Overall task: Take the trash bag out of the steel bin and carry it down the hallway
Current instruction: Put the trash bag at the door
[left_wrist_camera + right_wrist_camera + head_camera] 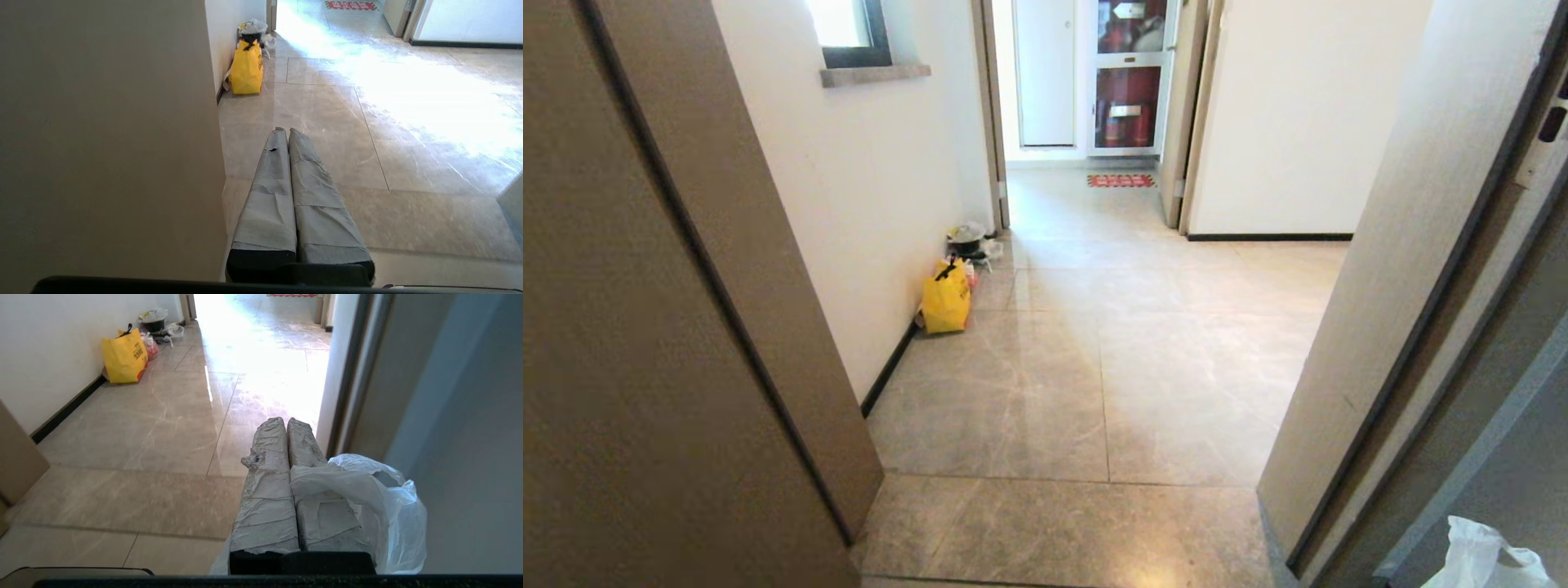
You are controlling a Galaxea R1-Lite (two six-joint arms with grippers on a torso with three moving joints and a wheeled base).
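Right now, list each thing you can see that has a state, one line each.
Trash bag: out of the bin, draped over and pinched between the right gripper's fingers.
Left gripper: shut, holding nothing.
Yellow bag: upright on the floor against the left wall.
Door on the right: open.
Doorway at the hallway's far end: open.

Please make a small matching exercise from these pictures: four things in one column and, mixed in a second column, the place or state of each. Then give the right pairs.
Things
1. white bag
2. yellow bag
3. left gripper
4. red mat

Places or states
A. on the floor against the left wall
B. jaws shut, holding nothing
C. on the floor at the far doorway
D. hanging from the shut right gripper

Pairs: 1-D, 2-A, 3-B, 4-C
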